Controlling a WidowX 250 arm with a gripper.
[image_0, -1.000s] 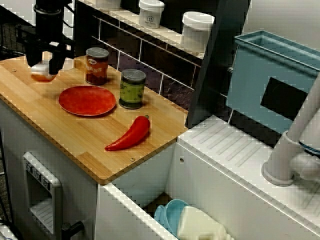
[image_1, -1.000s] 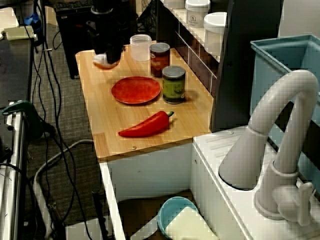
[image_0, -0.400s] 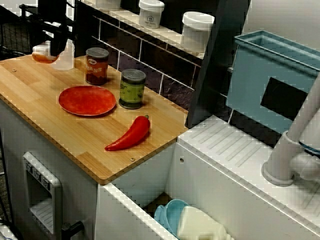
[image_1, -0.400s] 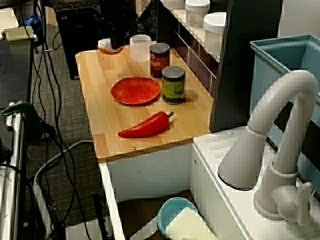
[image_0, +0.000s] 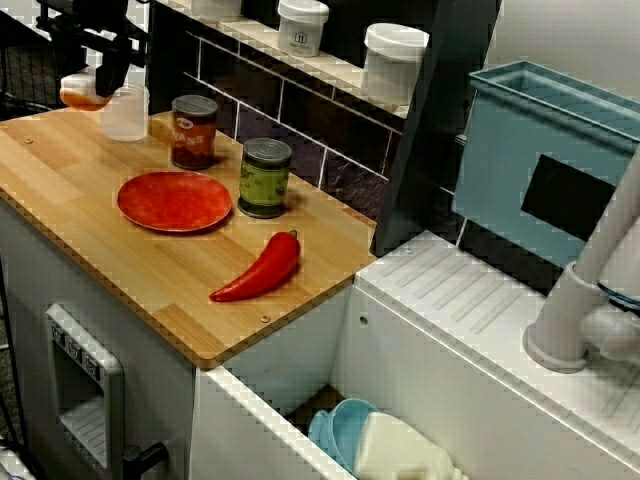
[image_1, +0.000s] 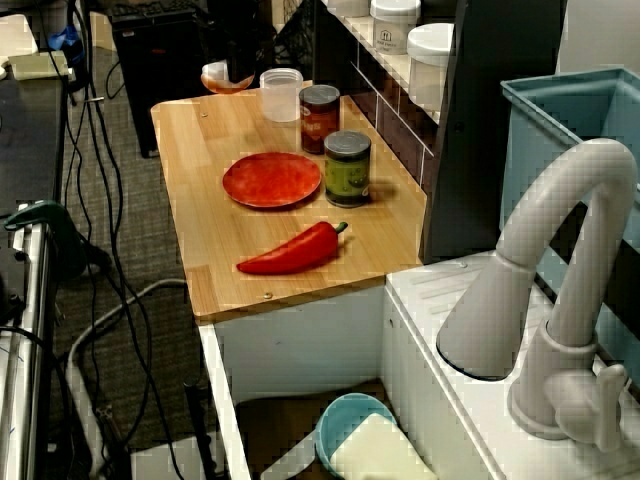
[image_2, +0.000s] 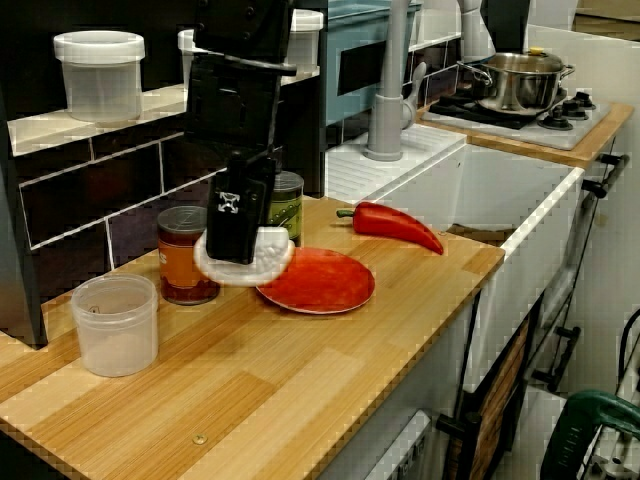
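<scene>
1 gripper (image_0: 90, 78), upper left of frame: I saw its jaws clamped on 1 small bowl (image_0: 76, 97), beside 1 cup (image_0: 125, 113).

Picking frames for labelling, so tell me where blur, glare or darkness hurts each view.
View over the drainboard: the black pincer sinks into the dark background, and the small white bowl it grips looks soft. View past the tap: the curved grey faucet looms large, slightly soft. View from the counter's end: evenly lit, mild sheen on the round red plate.
</scene>
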